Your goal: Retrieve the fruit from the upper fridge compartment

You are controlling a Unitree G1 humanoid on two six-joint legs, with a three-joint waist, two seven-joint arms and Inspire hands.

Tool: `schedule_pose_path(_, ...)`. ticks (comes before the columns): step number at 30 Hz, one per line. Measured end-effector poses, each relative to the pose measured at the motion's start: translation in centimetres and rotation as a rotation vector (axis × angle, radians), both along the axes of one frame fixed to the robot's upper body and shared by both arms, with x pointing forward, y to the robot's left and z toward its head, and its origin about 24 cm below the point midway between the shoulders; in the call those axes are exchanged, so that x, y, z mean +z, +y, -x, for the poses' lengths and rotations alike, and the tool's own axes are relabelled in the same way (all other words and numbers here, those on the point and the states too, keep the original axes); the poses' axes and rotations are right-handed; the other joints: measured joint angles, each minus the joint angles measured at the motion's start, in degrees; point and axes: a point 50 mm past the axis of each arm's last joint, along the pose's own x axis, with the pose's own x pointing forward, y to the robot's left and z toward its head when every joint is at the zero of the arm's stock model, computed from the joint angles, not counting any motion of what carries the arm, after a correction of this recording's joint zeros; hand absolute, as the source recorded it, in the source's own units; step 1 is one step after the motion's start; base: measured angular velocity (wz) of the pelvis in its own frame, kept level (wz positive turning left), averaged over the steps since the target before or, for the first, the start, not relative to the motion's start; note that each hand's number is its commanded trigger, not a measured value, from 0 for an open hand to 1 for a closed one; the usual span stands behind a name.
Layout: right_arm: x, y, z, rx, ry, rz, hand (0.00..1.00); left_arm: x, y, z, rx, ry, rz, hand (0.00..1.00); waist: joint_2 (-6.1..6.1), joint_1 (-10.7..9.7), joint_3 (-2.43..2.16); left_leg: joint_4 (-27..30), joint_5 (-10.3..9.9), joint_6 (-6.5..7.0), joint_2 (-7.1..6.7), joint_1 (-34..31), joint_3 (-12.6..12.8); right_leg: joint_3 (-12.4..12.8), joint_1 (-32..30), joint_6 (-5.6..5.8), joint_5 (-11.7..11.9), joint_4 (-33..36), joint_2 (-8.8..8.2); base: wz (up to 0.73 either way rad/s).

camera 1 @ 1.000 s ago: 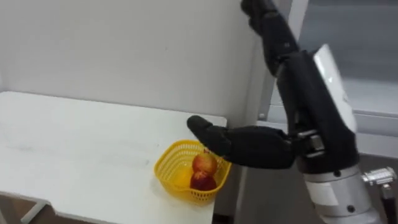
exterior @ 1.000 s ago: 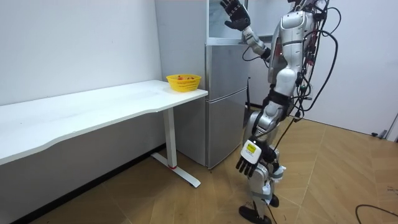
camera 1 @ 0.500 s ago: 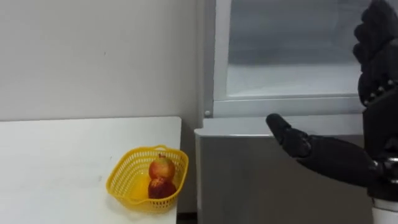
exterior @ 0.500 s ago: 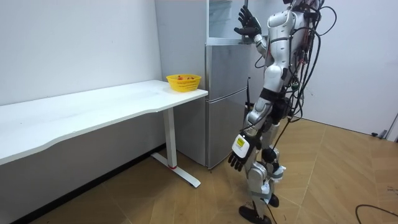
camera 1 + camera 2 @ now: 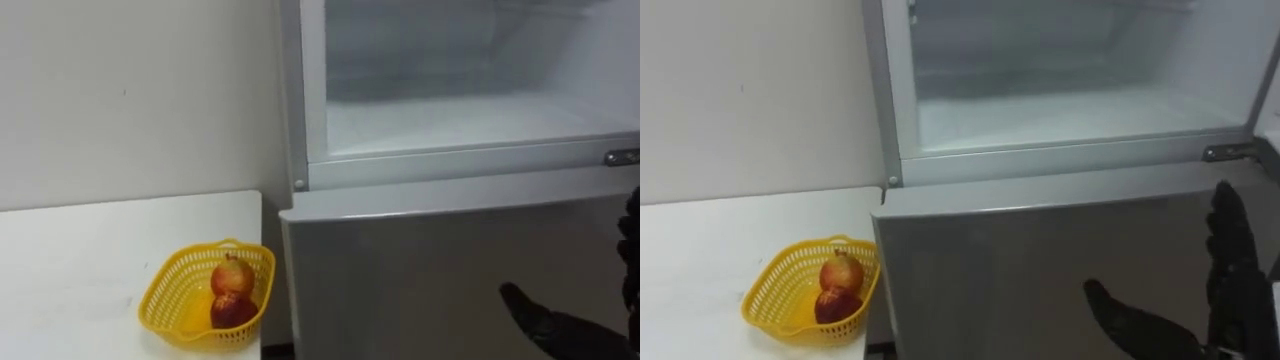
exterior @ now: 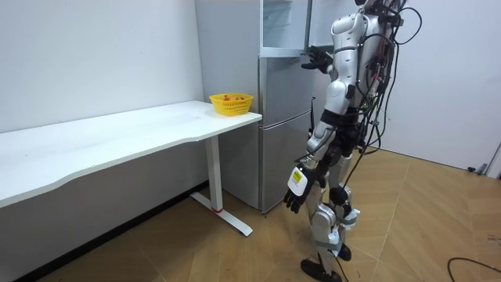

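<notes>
Grey fridge [image 5: 440, 265], upper compartment open | right hand [image 5: 1150, 328], fingers [image 5: 1231, 255] straight, before it

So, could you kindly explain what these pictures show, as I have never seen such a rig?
It is a humanoid robot on two legs, with two arms ending in hands. Two pictures come from cameras in its head, side by side; the third from a camera standing in the room. The robot stands before a fridge whose upper compartment is open. Its right hand is raised in front of the fridge, open and holding nothing; its left hand hangs open by its leg. Beside the fridge a white table bears a yellow basket with two reddish fruits.
</notes>
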Motion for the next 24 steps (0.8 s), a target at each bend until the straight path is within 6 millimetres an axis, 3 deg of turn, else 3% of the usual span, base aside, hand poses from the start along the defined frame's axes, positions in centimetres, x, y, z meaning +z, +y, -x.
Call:
schedule_pose_path(3, -1.5, -1.8, 0.4, -0.097, 0.054, -0.032, 0.00, 0.1, 0.3, 0.1, 0.024, -0.003, -0.013, 0.00, -0.29, -0.7, -0.12, 0.0, 0.0, 0.00, -0.01, 0.4, 0.0, 0.0, 0.5, 0.01, 0.0, -0.2, -0.05, 0.00)
schedule_pose_path(4, -2.3, -2.2, 0.6, -0.131, 0.085, -0.053, 0.00, 0.1, 0.3, 0.1, 0.040, -0.006, -0.010, 0.00, -0.50, -0.9, 0.03, 0.0, 0.0, 0.00, -0.01, 0.4, 0.1, 0.0, 0.5, 0.01, 0.0, -0.1, -0.06, 0.00)
schedule_pose_path(5, -3.1, -2.5, 0.9, -0.157, 0.112, -0.077, 0.00, 0.1, 0.3, 0.2, 0.047, -0.004, -0.009, 0.00, -0.73, -1.1, 0.21, 0.0, 0.0, 0.00, -0.01, 0.3, 0.2, 0.0, 0.4, 0.02, 0.0, 0.0, -0.06, 0.00)
schedule_pose_path(14, -7.4, -4.4, 3.5, -0.372, 0.226, -0.372, 0.00, 0.1, 0.4, 0.2, 0.057, -0.014, -0.029, 0.00, -0.69, -2.1, 0.30, 0.0, 0.0, 0.00, -0.03, 0.4, 0.5, 0.8, 0.3, 0.12, 0.0, 0.0, 0.12, -0.01)
schedule_pose_path(17, -8.2, -5.0, 4.4, -0.459, 0.227, -0.485, 0.00, 0.2, 0.5, 0.2, 0.071, -0.026, -0.050, 0.00, -0.86, -3.4, 0.31, 0.0, 0.0, 0.00, -0.05, 0.1, 0.4, 0.3, 0.3, 0.21, -0.2, 0.0, 0.01, 0.09)
schedule_pose_path(24, -8.5, -7.9, 6.8, -0.745, 0.120, -0.725, 0.00, 0.5, 1.1, -0.6, 0.118, -0.083, -0.076, 0.00, -1.24, -3.6, 0.24, 0.0, 0.0, 0.00, -0.21, -0.1, 0.4, 0.3, 0.1, 0.32, -0.4, 0.0, -0.14, 0.01)
